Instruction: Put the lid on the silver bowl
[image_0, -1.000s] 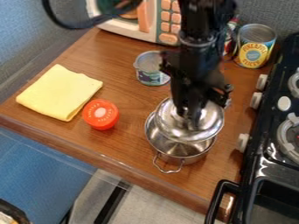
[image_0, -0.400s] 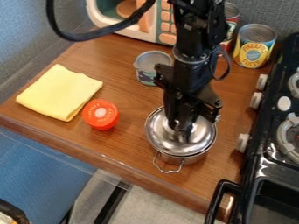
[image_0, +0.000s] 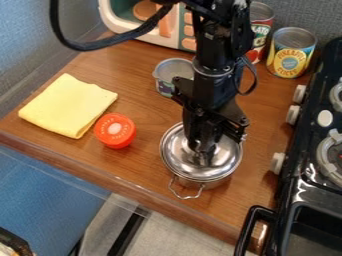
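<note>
Seating the lid (image_0: 226, 159) on the silver bowl (image_0: 212, 184), you have the gripper (image_0: 203, 148) with its fingers pinching this lid, and next should check the fit, then release.

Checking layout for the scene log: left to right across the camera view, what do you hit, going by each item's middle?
Folded yellow cloth → round red-topped container → silver bowl with the lid on it → black stove

"PINEAPPLE SLICES" on yellow-labelled can (image_0: 291, 59), partial "ATO" on red-labelled can (image_0: 262, 36)
</note>
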